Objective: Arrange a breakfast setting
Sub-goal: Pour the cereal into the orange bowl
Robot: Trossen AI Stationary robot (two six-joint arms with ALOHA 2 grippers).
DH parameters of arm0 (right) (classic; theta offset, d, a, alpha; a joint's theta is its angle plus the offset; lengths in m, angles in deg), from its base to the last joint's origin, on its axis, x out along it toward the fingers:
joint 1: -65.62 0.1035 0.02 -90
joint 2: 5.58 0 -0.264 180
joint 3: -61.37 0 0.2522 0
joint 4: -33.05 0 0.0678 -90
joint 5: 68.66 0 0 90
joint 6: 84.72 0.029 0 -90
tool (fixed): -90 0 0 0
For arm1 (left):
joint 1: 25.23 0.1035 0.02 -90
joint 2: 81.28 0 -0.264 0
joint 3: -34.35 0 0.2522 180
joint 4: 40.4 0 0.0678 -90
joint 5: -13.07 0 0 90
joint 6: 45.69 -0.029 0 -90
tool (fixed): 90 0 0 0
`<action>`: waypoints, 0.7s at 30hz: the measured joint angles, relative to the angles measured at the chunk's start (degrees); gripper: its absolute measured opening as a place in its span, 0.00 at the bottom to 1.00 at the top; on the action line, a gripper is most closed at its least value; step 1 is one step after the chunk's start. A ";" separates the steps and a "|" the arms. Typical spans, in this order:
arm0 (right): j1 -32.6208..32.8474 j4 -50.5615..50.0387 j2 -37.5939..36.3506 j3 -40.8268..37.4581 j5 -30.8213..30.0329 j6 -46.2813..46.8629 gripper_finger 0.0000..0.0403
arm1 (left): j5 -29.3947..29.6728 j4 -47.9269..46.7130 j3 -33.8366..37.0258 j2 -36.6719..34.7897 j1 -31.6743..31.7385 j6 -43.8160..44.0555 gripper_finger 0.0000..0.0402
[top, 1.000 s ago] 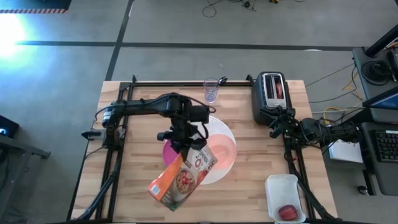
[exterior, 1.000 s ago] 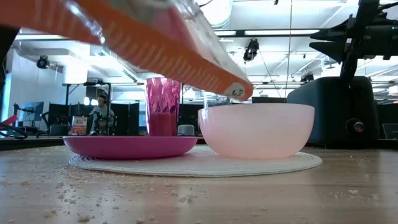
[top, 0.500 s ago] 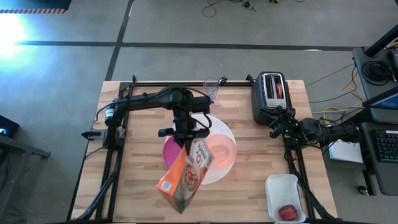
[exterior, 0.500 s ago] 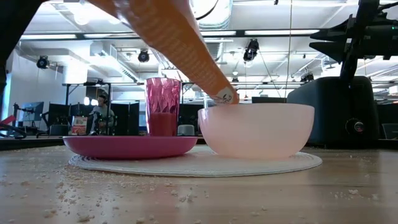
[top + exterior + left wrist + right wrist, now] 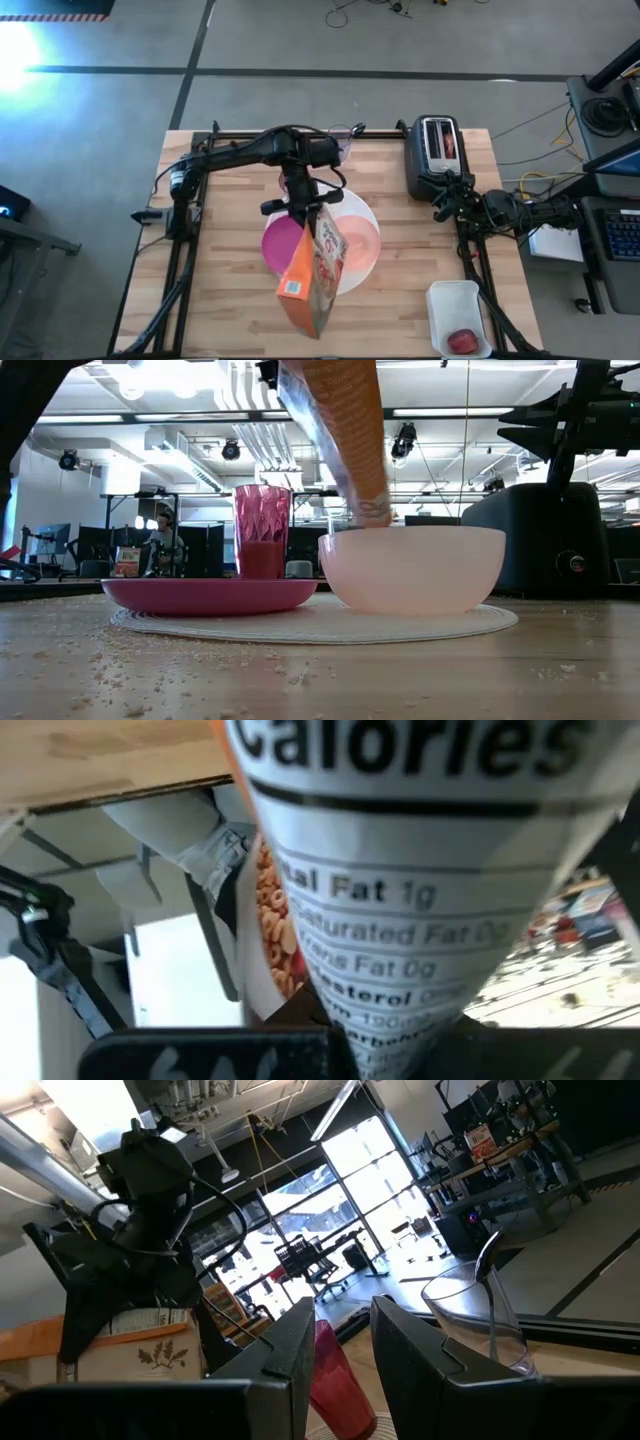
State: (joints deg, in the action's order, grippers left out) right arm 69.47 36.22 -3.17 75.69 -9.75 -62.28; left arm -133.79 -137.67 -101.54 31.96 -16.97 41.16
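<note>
Two arms share the counter (image 5: pixel 220 300), and only the left one is busy. Its left pincer (image 5: pixel 298 208) is clamped shut on a cereal box (image 5: pixel 312 275), gripped at one end and hung over the middle of the setting. The box slopes down so that its far end dips to the rim of the peach bowl (image 5: pixel 412 568), which looks like a pouring pose (whether any cereal is falling I cannot make out). Under it the magenta plate (image 5: pixel 278 243) and the peach bowl sit side by side on the large round white plate (image 5: pixel 362 212), probably grouped so that one serving spot takes everything. Behind them, toward the back edge, stand the pink translucent tumbler (image 5: pixel 262 530) and the clear cup (image 5: pixel 340 135), out of the arm's way. Crumbs lie scattered over the wood in front.

Further right, the toaster (image 5: pixel 432 155) stands at the back corner, with the right pincer (image 5: pixel 447 203) parked just in front of it, its fingers a little apart and holding nothing. The white tub (image 5: pixel 458 318) at the near right corner keeps the small red fruit (image 5: pixel 462 341), not yet brought to the plate.
</note>
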 joint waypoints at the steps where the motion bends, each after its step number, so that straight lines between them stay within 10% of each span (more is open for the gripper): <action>1: -0.02 0.00 0.01 0.00 0.00 0.00 0.23 | -0.38 -0.07 0.00 0.10 0.16 0.85 0.00; 21: 0.01 0.00 0.01 0.00 0.00 0.00 0.23 | -5.42 0.63 0.02 2.23 1.99 6.95 0.00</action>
State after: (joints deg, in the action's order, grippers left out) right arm 69.48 36.22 -3.16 75.69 -9.75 -62.28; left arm -139.21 -137.04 -101.52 34.20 -14.97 48.11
